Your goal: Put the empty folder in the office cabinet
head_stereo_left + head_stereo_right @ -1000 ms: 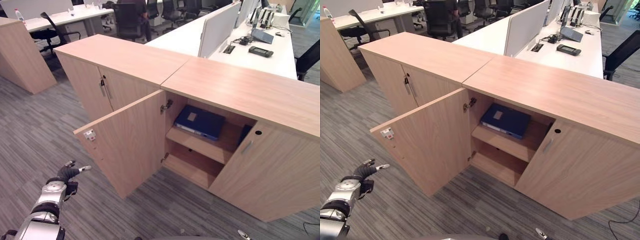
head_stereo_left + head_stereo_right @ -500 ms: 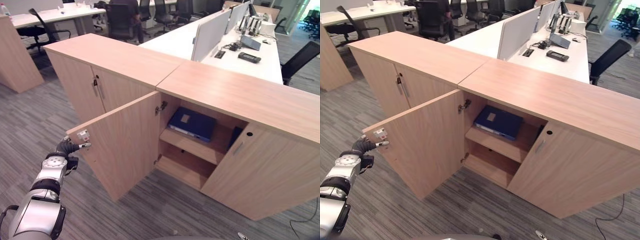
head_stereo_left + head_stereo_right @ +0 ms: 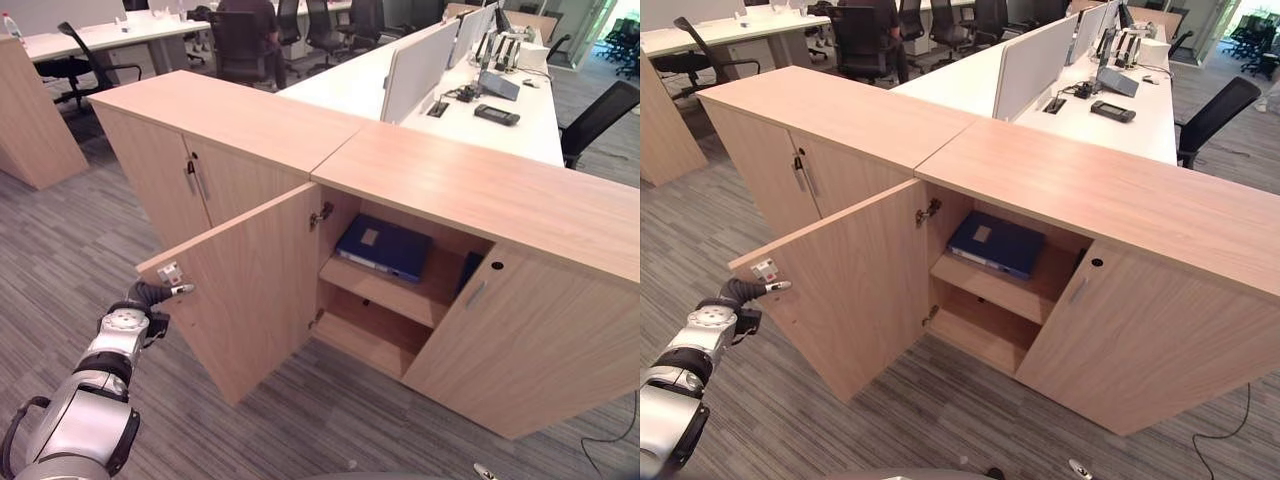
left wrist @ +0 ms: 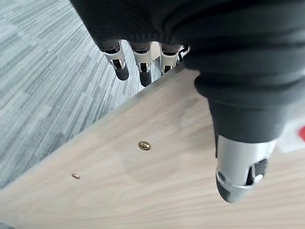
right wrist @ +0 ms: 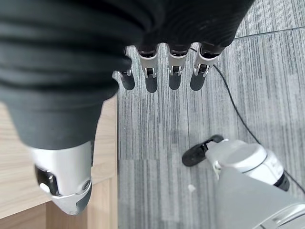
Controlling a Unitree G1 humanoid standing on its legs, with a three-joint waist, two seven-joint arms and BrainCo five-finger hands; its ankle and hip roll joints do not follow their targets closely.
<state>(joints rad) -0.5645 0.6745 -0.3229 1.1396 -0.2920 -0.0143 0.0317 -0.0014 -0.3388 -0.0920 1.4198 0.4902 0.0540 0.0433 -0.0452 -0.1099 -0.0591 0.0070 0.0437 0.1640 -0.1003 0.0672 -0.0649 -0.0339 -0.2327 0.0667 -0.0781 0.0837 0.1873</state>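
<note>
Office carpet surrounds the cabinet (image 3: pixel 470 190), whose blue folder (image 3: pixel 385 246) already lies on the upper shelf. At eight o'clock, the left hand (image 3: pixel 150 296) has risen to the open door's (image 3: pixel 250 290) edge, fingers relaxed, likely closing it.

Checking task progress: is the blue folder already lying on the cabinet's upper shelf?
Yes, the blue folder lies flat on the upper shelf behind the open door.
</note>
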